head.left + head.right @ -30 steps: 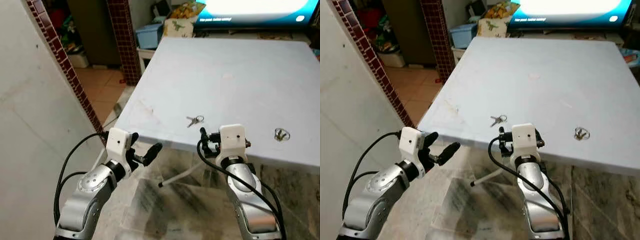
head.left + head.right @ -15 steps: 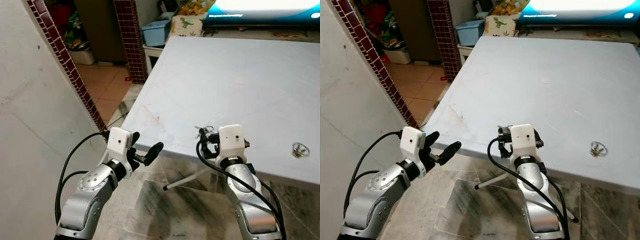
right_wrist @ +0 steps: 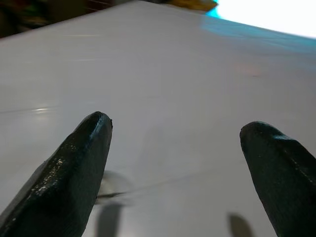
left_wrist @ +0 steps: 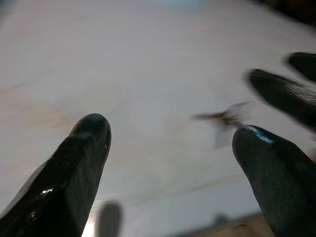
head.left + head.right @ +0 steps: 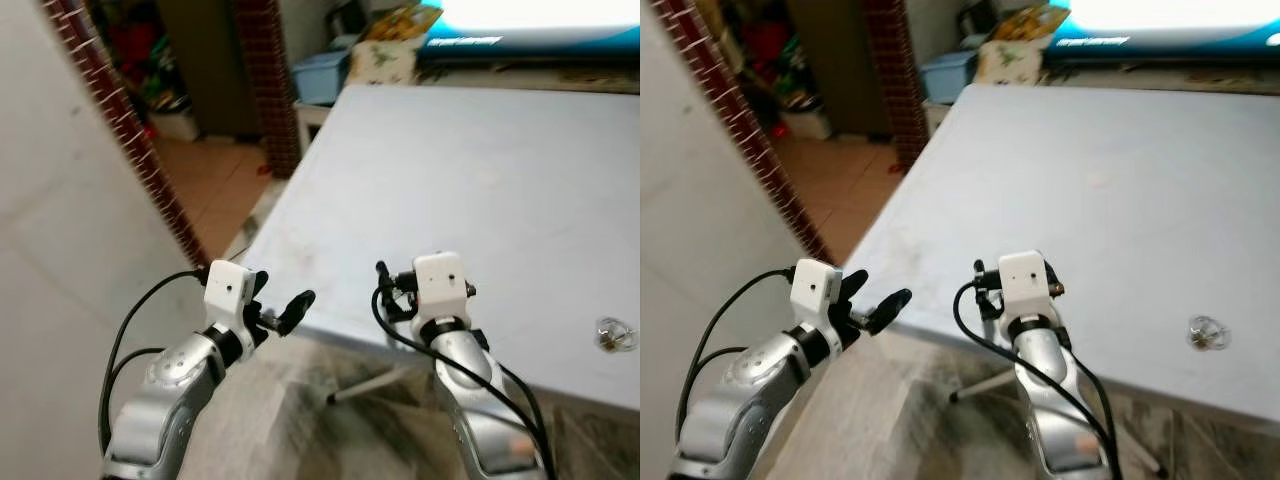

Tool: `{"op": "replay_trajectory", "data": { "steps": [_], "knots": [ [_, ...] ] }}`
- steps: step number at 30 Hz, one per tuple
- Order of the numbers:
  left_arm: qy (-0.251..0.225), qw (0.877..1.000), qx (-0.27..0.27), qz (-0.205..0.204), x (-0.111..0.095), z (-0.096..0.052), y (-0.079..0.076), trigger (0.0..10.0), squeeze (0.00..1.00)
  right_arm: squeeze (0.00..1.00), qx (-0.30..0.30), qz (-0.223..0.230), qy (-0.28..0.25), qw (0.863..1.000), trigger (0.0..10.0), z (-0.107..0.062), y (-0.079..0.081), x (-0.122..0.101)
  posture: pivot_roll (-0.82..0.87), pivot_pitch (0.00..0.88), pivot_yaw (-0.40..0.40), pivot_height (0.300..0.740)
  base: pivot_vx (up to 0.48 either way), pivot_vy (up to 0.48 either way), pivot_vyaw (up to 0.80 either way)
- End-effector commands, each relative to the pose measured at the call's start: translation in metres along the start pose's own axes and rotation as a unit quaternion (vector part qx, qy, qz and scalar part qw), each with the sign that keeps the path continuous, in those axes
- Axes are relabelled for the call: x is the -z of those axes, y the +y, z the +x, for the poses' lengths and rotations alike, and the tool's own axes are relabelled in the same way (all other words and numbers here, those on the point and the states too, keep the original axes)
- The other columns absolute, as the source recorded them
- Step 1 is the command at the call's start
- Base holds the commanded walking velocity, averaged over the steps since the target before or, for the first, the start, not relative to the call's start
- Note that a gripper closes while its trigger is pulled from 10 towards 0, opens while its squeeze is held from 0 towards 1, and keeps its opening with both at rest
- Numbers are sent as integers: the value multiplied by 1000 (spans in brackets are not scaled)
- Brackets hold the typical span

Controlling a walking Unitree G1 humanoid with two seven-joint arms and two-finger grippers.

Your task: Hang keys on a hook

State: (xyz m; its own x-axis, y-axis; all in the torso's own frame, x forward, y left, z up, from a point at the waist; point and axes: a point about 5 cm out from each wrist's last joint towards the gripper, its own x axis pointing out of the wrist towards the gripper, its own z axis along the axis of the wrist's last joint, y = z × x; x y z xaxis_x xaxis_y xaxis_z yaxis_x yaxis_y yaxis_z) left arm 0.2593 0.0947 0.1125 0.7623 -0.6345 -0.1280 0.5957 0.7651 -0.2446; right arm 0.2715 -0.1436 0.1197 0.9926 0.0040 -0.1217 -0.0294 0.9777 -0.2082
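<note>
We're holding both grippers spread open at the tabletop point(image 5: 520, 180) edge. The keys point(image 4: 228, 116) are showing up blurry past the left gripper point(image 4: 170, 158); our right gripper point(image 3: 175, 173) housing is hiding them from the head views. Another ring point(image 5: 612, 335) is sitting at 3 o'clock.

lit: bright, screen point(image 5: 540, 15) glare top | motion blur all views | fingertips point(image 4: 84, 148) soft

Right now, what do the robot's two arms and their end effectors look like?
Both arms are silver metal with rounded joints. Each wrist carries a white boxy housing with a small dark dot on its face, and black cables loop from it back along the arm. The left end effector and the right end effector each have two long, glossy black fingers with rounded tips.
</note>
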Motion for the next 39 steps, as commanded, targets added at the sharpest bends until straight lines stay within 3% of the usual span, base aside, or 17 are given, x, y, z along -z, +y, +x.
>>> {"op": "replay_trajectory", "data": {
  "steps": [1, 19, 29, 39],
  "knots": [
    [-4, 1000, -22, 13, -6, -8, 12, 10000, 0, 0, -20, 10, -18, 1000, 10000, 1, 13, -10, -4, 44, 110, 740, 304, 0, -475],
    [35, 999, 34, 11, -2, -12, 1, 10000, 0, 0, -51, -11, -37, 998, 10000, -13, 14, -21, 0, 52, 110, 740, 14, 0, 0],
    [54, 996, 66, 14, -6, -21, 1, 10000, 0, 0, -87, -16, 17, 996, 10000, -25, -11, 1, 14, 58, 118, 740, 0, 0, 0],
    [66, 994, 81, 10, -6, -24, 0, 10000, 0, 0, -164, -2, 33, 986, 10000, -29, -10, 10, 16, 56, 127, 740, 0, 0, 0]
  ]
}}
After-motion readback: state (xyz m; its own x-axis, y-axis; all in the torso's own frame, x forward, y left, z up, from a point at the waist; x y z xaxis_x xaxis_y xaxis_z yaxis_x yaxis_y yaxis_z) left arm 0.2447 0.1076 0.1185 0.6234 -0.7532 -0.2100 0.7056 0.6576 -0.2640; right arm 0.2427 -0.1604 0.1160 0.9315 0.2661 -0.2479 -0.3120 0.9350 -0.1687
